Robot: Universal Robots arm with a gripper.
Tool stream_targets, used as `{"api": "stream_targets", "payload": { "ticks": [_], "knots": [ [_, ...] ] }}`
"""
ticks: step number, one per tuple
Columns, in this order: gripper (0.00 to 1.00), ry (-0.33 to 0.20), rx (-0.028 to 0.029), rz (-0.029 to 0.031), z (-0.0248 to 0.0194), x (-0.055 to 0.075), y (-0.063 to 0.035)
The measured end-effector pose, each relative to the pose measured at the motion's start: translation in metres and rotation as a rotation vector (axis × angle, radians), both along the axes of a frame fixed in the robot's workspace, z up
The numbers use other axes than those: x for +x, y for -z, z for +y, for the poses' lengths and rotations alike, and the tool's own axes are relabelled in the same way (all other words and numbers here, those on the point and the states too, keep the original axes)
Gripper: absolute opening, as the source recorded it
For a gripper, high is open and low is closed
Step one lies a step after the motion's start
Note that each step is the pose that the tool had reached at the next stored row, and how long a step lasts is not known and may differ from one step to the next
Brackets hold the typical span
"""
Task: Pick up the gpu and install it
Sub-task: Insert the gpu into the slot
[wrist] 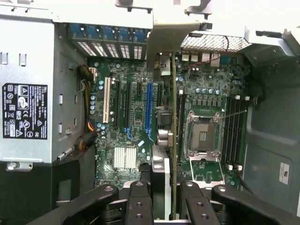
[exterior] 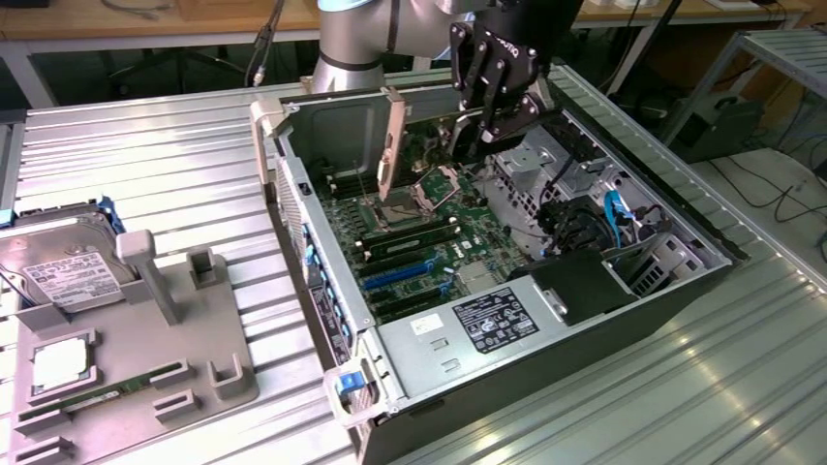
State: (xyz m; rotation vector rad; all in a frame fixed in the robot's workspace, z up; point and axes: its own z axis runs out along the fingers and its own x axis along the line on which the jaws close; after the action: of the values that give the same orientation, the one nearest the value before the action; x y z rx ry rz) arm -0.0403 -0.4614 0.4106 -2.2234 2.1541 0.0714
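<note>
I note the hand (exterior: 489,131) clamped on the gpu (wrist: 161,164), the card hanging edge-down beneath it, over the motherboard (wrist: 131,108).

Ribbed metal tabletop (exterior: 155,155) is seen across most of the exterior frame, built of parallel silver slats. Bright streaks of light are reflected on it at lower right. A wooden bench top (exterior: 142,17) is run along the upper edge, carried on a pale leg (exterior: 29,76) at upper left, with dark space left beneath. A grey metal rack (exterior: 781,48) is placed at upper right. Pale floor (exterior: 788,228) is shown at the right edge, crossed by loose black cables (exterior: 756,184). A dark box (exterior: 718,126) is set just beside the rack.
</note>
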Motion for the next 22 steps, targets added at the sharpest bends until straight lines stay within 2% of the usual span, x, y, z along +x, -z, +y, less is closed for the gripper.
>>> {"api": "stream_targets", "payload": {
  "ticks": [3, 10, 22],
  "knots": [
    [0.28, 0.005, 0.0002, 0.0006, 0.0000, 0.000, 0.0057],
    [0.28, 0.005, 0.0001, 0.0013, 0.0000, 0.000, 0.0101],
    [0.28, 0.005, 0.0002, 0.0013, -0.0002, -0.001, 0.0250]
  ]
}}
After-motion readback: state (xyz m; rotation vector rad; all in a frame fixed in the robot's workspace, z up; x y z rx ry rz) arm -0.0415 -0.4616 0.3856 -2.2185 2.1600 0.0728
